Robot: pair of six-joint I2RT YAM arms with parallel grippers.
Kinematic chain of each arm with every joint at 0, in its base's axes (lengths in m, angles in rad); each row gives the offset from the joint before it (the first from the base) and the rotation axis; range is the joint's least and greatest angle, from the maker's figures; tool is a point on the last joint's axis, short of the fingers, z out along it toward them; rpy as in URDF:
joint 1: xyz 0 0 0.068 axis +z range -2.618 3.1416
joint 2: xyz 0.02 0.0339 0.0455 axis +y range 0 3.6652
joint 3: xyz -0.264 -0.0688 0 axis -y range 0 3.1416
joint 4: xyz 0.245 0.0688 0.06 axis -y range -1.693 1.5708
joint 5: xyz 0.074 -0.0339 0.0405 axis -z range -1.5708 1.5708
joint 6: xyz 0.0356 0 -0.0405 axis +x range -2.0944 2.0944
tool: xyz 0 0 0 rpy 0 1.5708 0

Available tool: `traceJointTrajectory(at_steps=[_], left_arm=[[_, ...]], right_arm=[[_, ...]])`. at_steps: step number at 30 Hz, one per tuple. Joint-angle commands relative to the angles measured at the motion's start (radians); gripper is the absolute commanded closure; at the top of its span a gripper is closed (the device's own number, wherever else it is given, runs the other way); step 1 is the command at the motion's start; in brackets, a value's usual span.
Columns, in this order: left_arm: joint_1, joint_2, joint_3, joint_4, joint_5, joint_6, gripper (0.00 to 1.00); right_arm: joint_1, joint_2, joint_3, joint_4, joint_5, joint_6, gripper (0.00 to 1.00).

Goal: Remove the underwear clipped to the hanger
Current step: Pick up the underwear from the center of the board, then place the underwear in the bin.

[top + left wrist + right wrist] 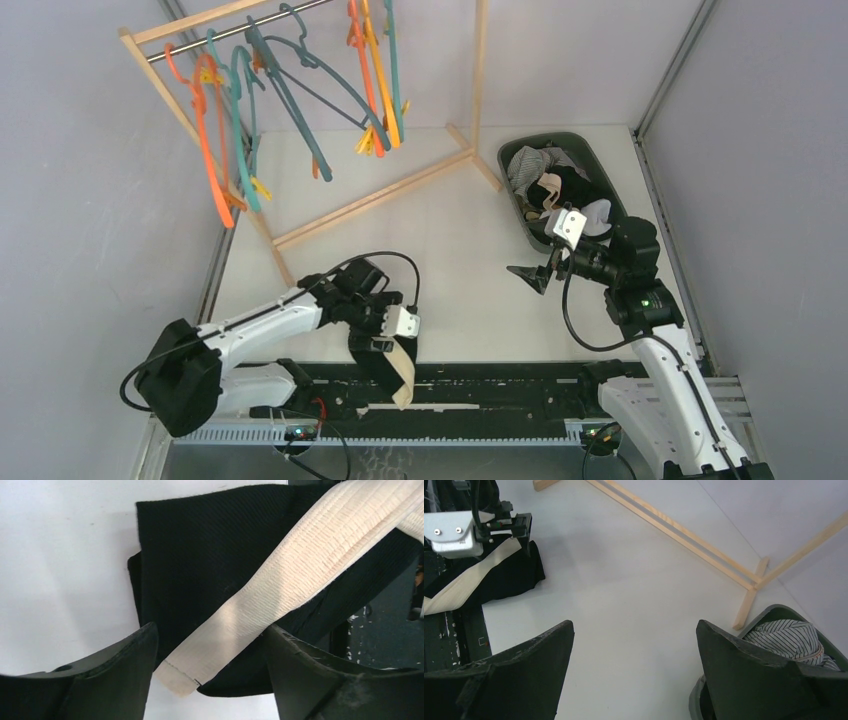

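Arms: two, left arm (255,325), right arm (662,362). Wooden rack (375,197): one. Hangers (212,160) on rail: about six, overlapped, exact count not sure. Green basket (545,138): one; cloth pile (560,185) inside, pieces not countable. Black underwear (200,560) with cream band: one.

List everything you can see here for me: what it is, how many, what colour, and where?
table: one, white, under everything
clothes rack: one, pale wood with a metal rail, far left
hangers: several, orange and teal, on the rail, no clothing on them
basket: one, dark green, far right
clothes: one pile, striped, black and white, inside the basket
underwear: one piece, black with a cream waistband, at the near edge
left gripper: one, black, open, over the underwear
right gripper: one, black, open, nothing in it, beside the basket
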Motion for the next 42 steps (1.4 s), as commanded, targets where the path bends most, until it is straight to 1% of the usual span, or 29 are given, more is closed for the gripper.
traceJointTrajectory(at_steps=[1,4,7,8,11,12,15,20,22,26,29,33,38,42], left_arm=[[-0.046,0.034,-0.023,0.08,-0.066,-0.009,0.25],[-0.074,0.039,-0.044,0.107,-0.083,-0.031,0.35],[-0.088,0.02,-0.063,0.138,-0.081,-0.06,0.5],[-0.088,0.003,-0.069,0.143,-0.078,-0.066,0.56],[-0.088,-0.051,-0.066,0.143,-0.085,-0.08,0.82],[-0.088,-0.077,-0.059,0.139,-0.09,-0.085,0.89],[-0.088,-0.164,-0.022,0.107,-0.114,-0.09,0.99],[-0.075,-0.282,0.082,0.064,-0.214,-0.082,1.0],[-0.073,-0.335,0.115,0.069,-0.223,-0.075,1.0],[-0.072,-0.413,0.186,0.124,-0.225,-0.084,1.0],[-0.072,-0.411,0.291,0.137,-0.209,-0.137,1.0],[-0.071,-0.374,0.415,0.138,-0.177,-0.261,1.0],[-0.069,-0.379,0.45,0.213,-0.107,-0.439,1.0],[-0.062,-0.35,0.466,0.276,-0.068,-0.546,1.0]], right_arm=[[-0.002,-0.011,-0.003,0.031,-0.017,0.007,0.09],[-0.003,-0.012,-0.003,0.032,-0.019,0.011,0.09],[-0.005,-0.016,-0.006,0.046,-0.027,0.025,0.09],[-0.007,-0.019,-0.01,0.053,-0.032,0.03,0.09],[-0.007,-0.03,-0.019,0.084,-0.041,0.062,0.09],[-0.005,-0.032,-0.025,0.099,-0.046,0.077,0.1],[0.009,-0.034,-0.032,0.148,-0.044,0.121,0.1],[0.072,-0.03,-0.021,0.201,-0.033,0.15,0.1],[0.097,-0.001,0.022,0.163,-0.038,0.121,0.1],[0.142,0.083,0.166,0.035,-0.042,0.054,0.1],[0.184,0.115,0.232,0.024,-0.048,0.073,0.1],[0.263,0.14,0.29,0.01,-0.06,0.096,0.1],[0.301,0.171,0.297,0.06,-0.114,0.229,0.11],[0.318,0.18,0.247,0.223,-0.188,0.427,0.12]])
